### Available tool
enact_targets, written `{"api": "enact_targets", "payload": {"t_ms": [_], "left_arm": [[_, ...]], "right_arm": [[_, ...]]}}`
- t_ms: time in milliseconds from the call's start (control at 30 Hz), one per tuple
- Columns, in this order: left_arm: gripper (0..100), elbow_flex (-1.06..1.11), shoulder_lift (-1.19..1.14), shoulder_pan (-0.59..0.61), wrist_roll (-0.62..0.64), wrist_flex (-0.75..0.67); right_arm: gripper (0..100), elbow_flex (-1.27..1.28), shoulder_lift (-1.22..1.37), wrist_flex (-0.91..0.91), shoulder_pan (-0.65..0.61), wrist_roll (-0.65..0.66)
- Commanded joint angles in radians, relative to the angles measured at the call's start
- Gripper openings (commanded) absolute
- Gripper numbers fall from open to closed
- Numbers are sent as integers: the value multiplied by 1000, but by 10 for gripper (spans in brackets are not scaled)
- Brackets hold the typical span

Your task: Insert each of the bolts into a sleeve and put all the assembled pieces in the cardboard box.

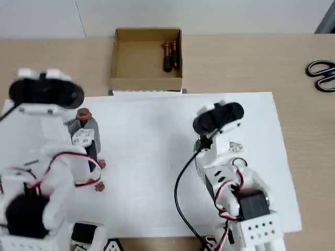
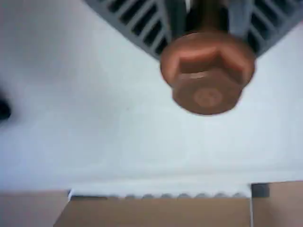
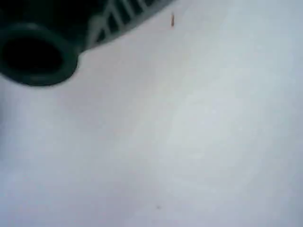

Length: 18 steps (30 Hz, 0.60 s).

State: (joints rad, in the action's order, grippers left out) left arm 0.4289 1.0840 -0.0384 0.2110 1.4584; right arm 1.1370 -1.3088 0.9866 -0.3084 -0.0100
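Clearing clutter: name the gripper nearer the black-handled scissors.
Right. Right gripper with dark sleeve: sheet's right half, left of the scissors. Left gripper with copper hex bolt: sheet's left edge.

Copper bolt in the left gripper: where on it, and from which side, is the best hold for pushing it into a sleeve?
Take the bolt on its shank just under the hex head, fingers closing from the sides, as the left gripper does. The wide head overhangs the fingers and probably stops slipping; whether the tip is free for the sleeve is hidden.
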Motion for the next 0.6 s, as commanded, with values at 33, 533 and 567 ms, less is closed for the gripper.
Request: {"api": "enact_targets", "payload": {"t_ms": [33, 533, 567], "left_arm": [[6, 225, 224, -9, 84, -196], [6, 720, 738, -124, 285, -465], [6, 720, 732, -133, 301, -463]], "right_arm": [[3, 120, -148, -82, -12, 17], [3, 393, -495, -154, -177, 46], [3, 393, -499, -171, -179, 46]]}}
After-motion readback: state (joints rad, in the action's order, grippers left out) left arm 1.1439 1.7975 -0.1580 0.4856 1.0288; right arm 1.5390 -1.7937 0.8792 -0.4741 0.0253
